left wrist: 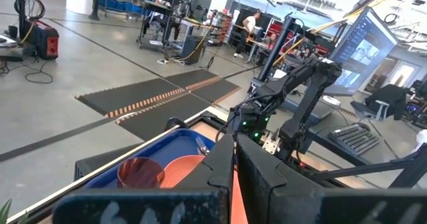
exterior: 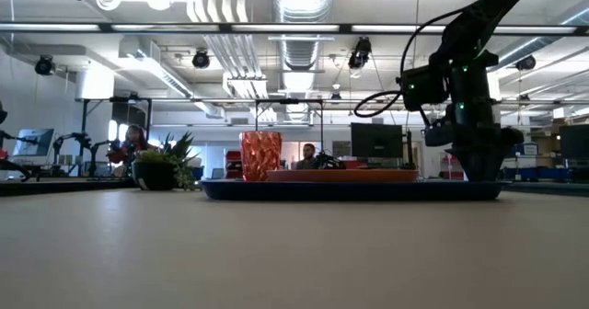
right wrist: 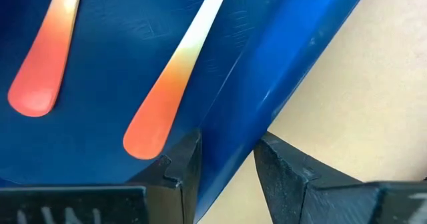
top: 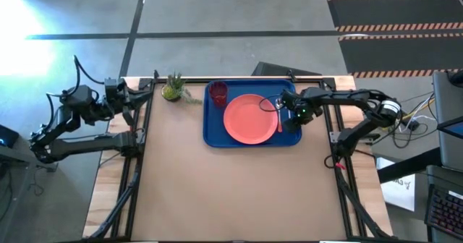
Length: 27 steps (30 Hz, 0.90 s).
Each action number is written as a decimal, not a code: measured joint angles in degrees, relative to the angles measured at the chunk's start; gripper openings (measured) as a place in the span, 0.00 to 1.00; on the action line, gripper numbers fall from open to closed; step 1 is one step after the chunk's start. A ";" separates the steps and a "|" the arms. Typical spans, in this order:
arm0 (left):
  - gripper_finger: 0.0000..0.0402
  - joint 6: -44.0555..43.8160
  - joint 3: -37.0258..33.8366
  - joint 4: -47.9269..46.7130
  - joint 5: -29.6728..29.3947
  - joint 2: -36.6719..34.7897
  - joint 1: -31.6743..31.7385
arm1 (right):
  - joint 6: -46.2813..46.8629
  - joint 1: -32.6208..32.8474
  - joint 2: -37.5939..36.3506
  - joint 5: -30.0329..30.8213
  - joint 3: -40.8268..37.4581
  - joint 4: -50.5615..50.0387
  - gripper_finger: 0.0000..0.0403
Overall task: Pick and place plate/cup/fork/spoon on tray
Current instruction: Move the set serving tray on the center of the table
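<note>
Left arm parked, right one at the blue tray, over the utensils.

The left gripper (top: 148, 92) waits off the counter's (top: 231, 185) left edge, fingers closed. On the tray (top: 213, 138) sit the cup (top: 218, 92) and plate (top: 250, 118). The right gripper (top: 283, 113) hovers low over the tray's right side, fingers parted, gripping nothing. Its wrist view shows two orange handles (right wrist: 170, 84) lying in the tray (heads cut off, so fork and spoon are indistinguishable); the low view hides both behind the rim.
</note>
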 joint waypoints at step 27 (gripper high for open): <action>0.00 -0.01 0.00 -0.39 0.00 0.37 0.00 | 7.22 4.45 -3.72 -4.80 -0.88 -2.14 0.09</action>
